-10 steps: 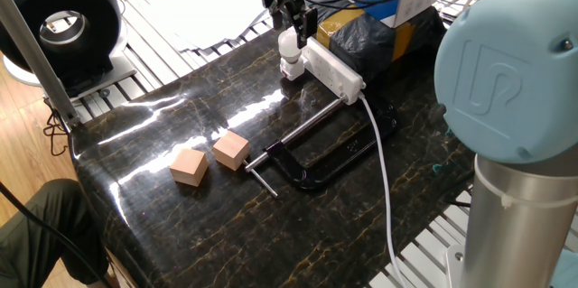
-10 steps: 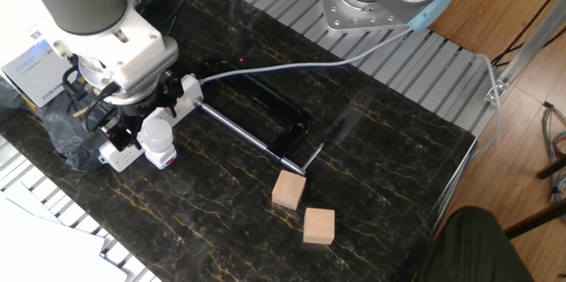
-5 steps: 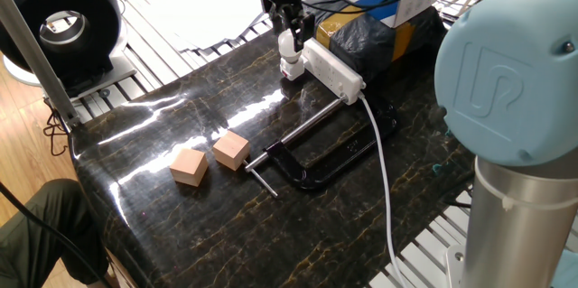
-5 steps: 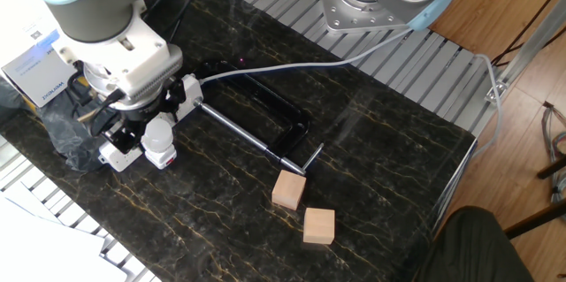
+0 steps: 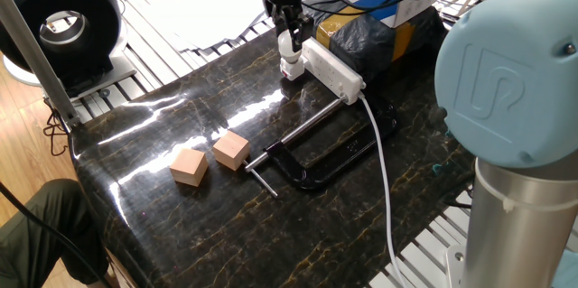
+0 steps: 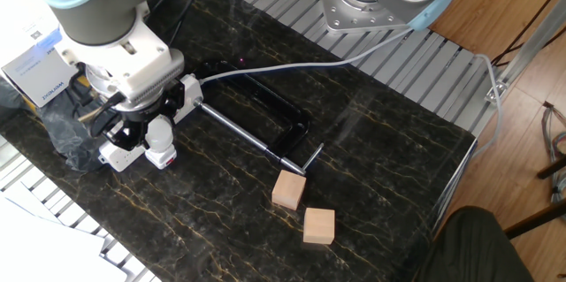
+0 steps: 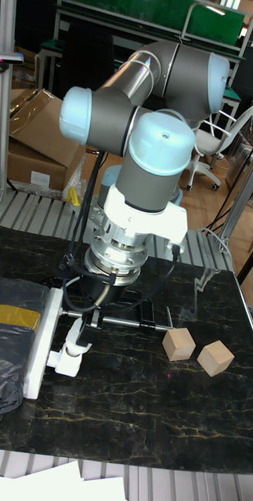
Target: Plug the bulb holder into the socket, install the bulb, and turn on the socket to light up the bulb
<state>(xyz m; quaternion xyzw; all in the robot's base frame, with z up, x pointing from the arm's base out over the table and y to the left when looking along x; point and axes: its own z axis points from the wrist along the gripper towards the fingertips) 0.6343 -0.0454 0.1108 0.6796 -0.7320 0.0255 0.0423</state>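
Observation:
The white socket [image 5: 336, 68] [image 6: 181, 95] [image 7: 38, 344] lies at the table's edge beside a dark bag. The white bulb holder [image 5: 291, 69] [image 6: 164, 157] [image 7: 62, 362] sits at the strip's end. The bulb [image 5: 287, 50] [image 6: 160, 135] [image 7: 76, 335] stands upright directly on top of the holder. My gripper [image 5: 287, 37] [image 6: 152, 125] [image 7: 81, 327] points straight down with its fingers closed on the bulb's sides. The joint between bulb and holder is in plain view below the fingers.
A black C-clamp [image 5: 316, 157] [image 6: 274, 123] lies mid-table by the socket's white cable [image 5: 384, 171]. Two tan wooden cubes [image 5: 188, 167] [image 5: 231, 151] sit toward the front. A dark bag [image 5: 379, 26] and a box stand behind the strip.
The gripper has come down lower over the bulb. Less of the bulb's globe shows now. The holder and socket have stayed put.

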